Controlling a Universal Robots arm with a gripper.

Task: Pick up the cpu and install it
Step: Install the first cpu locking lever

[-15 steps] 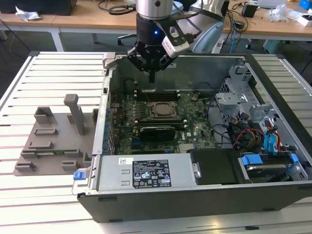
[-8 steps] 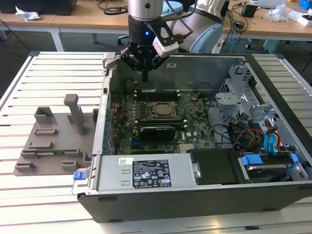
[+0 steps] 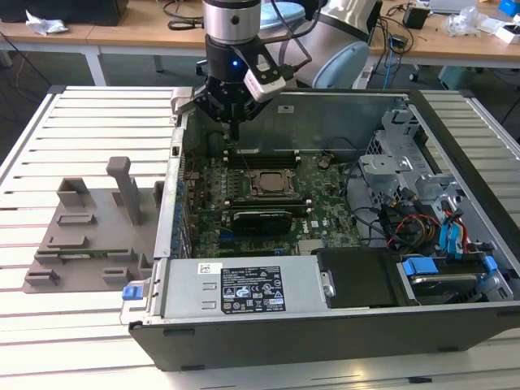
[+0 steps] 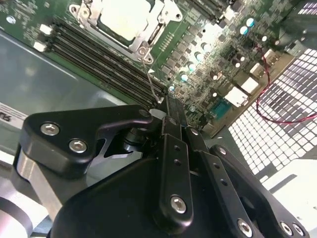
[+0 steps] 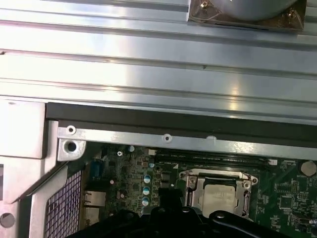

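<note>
The cpu [image 3: 268, 184] is a small silvery-grey square lying flat inside the metal-framed socket on the green motherboard [image 3: 325, 203], within the open computer case. Both wrist views show the cpu [image 4: 124, 17] [image 5: 220, 197] seated in that frame. My gripper [image 3: 233, 132] hangs above the motherboard's far edge, a little beyond the socket and toward the exterior view's left. Its black fingers [image 4: 171, 119] meet at their tips, shut with nothing visible between them.
Memory slots [image 4: 99, 62] run beside the socket. A long black card [image 3: 260, 218] lies just in front of it. A grey power supply [image 3: 244, 288] fills the case front. A drive cage [image 3: 398, 154] and cables [image 3: 443, 231] sit right. A grey fixture [image 3: 89, 227] rests on the slatted table.
</note>
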